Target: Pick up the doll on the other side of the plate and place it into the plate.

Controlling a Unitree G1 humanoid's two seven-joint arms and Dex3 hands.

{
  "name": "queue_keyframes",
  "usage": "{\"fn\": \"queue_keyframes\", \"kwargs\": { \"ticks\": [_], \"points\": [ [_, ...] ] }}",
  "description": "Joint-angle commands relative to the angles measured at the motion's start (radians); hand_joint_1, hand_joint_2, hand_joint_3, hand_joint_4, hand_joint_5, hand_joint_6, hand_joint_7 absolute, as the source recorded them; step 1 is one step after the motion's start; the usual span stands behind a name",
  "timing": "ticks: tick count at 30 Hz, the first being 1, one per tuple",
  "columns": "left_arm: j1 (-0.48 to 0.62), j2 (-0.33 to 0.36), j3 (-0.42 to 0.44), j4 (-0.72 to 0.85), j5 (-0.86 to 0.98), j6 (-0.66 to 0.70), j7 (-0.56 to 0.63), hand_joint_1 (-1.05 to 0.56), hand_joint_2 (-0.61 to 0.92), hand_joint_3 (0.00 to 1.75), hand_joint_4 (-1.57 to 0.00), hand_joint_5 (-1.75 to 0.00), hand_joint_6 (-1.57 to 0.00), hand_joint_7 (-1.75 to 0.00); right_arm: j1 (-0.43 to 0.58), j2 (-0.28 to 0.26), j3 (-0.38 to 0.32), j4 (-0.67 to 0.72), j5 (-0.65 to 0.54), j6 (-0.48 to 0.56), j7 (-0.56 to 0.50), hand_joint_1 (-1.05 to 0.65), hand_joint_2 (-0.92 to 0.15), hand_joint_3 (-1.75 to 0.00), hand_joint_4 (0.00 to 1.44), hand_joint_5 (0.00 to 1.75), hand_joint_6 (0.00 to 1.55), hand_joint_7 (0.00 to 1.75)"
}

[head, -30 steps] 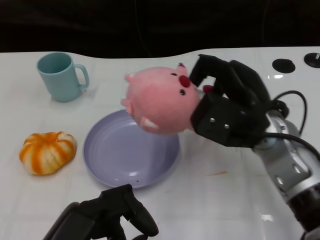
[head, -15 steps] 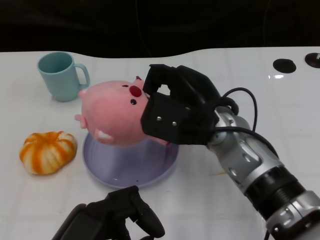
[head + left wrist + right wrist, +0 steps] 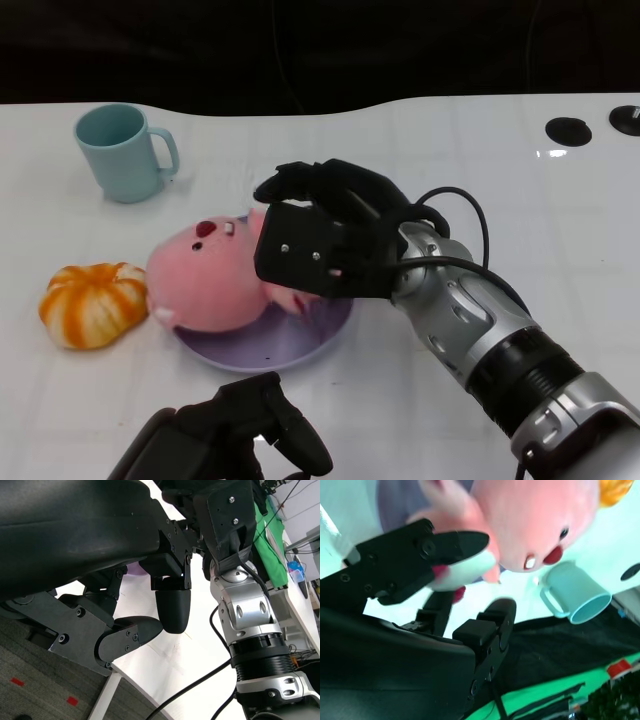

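Looking down from the head camera, I see a white table [image 3: 480,160] against a black backdrop, with two dark round holes near its far right corner. From my left wrist camera I catch grey carpet with red marks below the table edge, plus green cloth farther off.

My right hand [image 3: 320,240] reaches across the lilac plate [image 3: 290,340], its fingers [image 3: 452,542] opening around the pink doll [image 3: 200,275] at its rear. That doll lies on the plate's left part, face up, overhanging the rim toward the orange pumpkin [image 3: 92,302], which sits just beside it. A teal mug [image 3: 120,152] stands well apart on the far left.

My left hand [image 3: 225,440] hangs low at the near edge, fingers curled inward with nothing in them.
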Motion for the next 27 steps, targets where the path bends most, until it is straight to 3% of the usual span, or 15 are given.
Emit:
{"fn": "queue_keyframes", "kwargs": {
  "ticks": [1,9,17,22,27],
  "points": [
    [0.001,0.010,0.013,-0.013,-0.001,0.004,0.001,-0.22,0.67,0.94,-0.70,-1.75,-0.64,-1.42,0.012,-0.025,0.014,-0.065,0.001,0.013,0.053,-0.59,-0.92,-0.16,0.03,0.65,0.32,0.00],
    [-0.005,0.007,0.013,-0.006,-0.002,0.001,0.002,-0.21,0.67,0.93,-0.70,-1.75,-0.65,-1.41,0.084,-0.104,0.016,-0.300,0.010,0.039,0.168,-0.63,-0.92,-0.18,0.00,0.69,0.31,0.01],
    [-0.027,0.003,0.007,0.010,-0.003,0.010,0.002,-0.21,0.67,0.93,-0.71,-1.75,-0.65,-1.42,0.180,-0.282,-0.009,-0.608,0.009,0.040,0.303,-0.59,-0.92,-0.22,0.05,0.73,0.38,0.04],
    [-0.043,0.001,-0.002,0.015,0.002,0.031,0.003,-0.22,0.68,0.92,-0.68,-1.73,-0.65,-1.42,0.328,-0.371,-0.097,-0.718,0.112,-0.100,0.303,-0.49,-0.92,-0.18,0.32,0.83,0.55,0.12],
    [-0.050,0.001,-0.003,0.017,0.004,0.025,0.006,-0.21,0.66,0.94,-0.67,-1.75,-0.65,-1.42,0.437,-0.386,-0.163,-0.753,0.196,-0.204,0.275,-0.41,-0.92,-0.14,0.56,0.89,0.71,0.19]
  ]
}}
